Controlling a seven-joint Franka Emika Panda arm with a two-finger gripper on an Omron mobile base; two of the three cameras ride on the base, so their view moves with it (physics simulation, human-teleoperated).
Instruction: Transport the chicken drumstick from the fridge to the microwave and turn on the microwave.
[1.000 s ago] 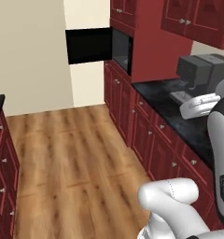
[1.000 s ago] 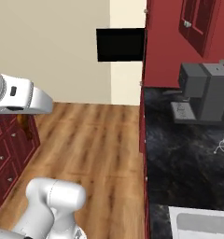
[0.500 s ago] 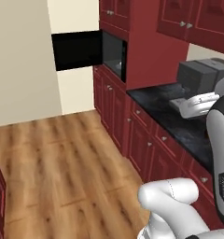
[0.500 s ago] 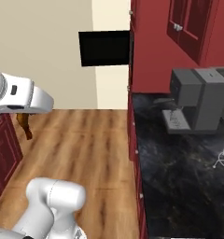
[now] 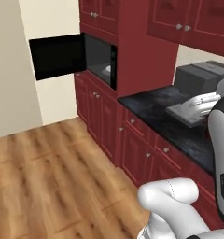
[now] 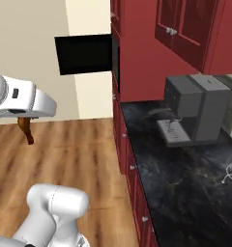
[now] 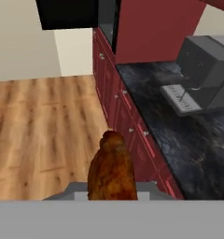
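Swung nearer since earlier: microwave, door open, ahead-left of gripper. Clamped part-open on drumstick, long axis apparently pointing forward.

You have a black, marbled counter running along the red lower cabinets. A grey coffee machine stands on it toward the back edge, near the end by the tall red cabinet. A wooden floor stretches beside the cabinets.
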